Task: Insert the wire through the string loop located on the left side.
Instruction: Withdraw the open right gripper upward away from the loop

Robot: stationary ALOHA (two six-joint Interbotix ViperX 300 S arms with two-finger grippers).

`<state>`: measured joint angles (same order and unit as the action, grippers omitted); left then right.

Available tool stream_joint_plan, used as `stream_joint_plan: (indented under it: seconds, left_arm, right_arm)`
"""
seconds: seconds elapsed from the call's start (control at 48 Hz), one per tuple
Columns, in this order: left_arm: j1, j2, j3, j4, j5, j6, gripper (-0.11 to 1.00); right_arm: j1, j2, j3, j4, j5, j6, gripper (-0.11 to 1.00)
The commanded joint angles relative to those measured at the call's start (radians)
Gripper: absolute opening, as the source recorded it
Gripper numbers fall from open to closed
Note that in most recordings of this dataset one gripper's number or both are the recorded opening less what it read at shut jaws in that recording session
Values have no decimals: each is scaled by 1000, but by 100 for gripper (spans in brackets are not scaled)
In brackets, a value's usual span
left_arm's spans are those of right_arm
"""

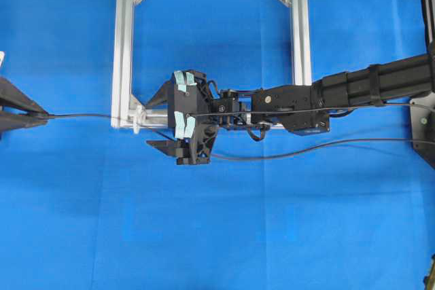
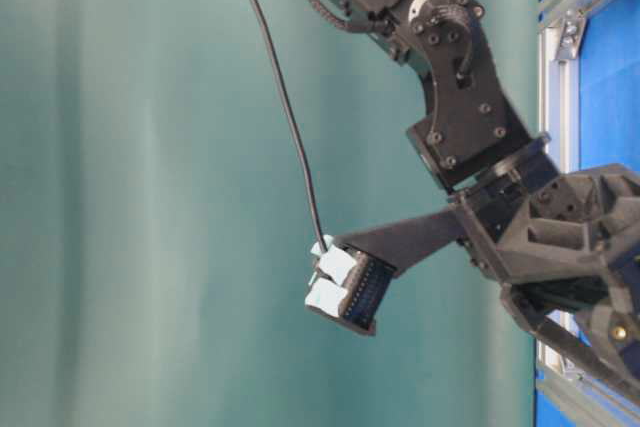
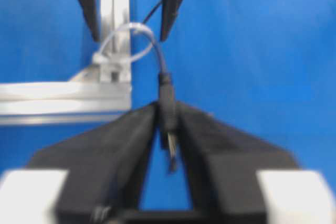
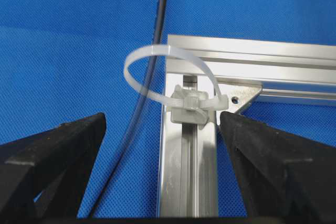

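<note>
Two grippers flank the loop (image 4: 168, 80) at the frame's (image 1: 124, 45) lower-left corner. Already the wire (image 4: 152, 61) runs through the loop, its plug pinched between the left gripper's (image 3: 169, 124) narrowed jaws, though how firmly I cannot tell. On the far side, the right gripper (image 1: 178, 121) hovers over the corner, jaws spread wide, grasping nothing. Threading looks done; I'd judge the next move is drawing the wire further through without snagging.

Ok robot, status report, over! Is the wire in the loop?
Right gripper open, straddling frame corner. Left gripper at plug, grip unclear. Wire runs through string loop. Nothing blocking.
</note>
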<state>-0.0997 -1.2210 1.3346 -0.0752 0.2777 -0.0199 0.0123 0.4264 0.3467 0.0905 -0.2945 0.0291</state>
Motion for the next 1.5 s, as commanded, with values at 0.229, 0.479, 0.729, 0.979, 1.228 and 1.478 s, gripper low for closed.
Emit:
stream_joint_plan:
  seconds: [0.229,0.479,0.729,0.979,1.228,1.478]
  left_arm:
    - [-3,14,-15,2,-8,0,89]
    - [-3,12,-17,2,-6,2,84]
    - [8,8,-18,3,-8,2,83]
    - [14,-9,-25,3,-12,3,84]
    - [14,-20,-29,3,-46,3,83]
    - [14,-15,-28,3,-60,6,83]
  right_arm:
    - [-2,-43,-18,3,-5,0,94]
    - [-2,-64,-18,3,-2,2,94]
    - [-6,-160,-12,3,26,-3,94]
    - [-12,-239,-12,2,78,-3,94]
    - [-12,-284,-12,0,98,-3,94]
    - [-12,-284,-11,0,98,-3,94]
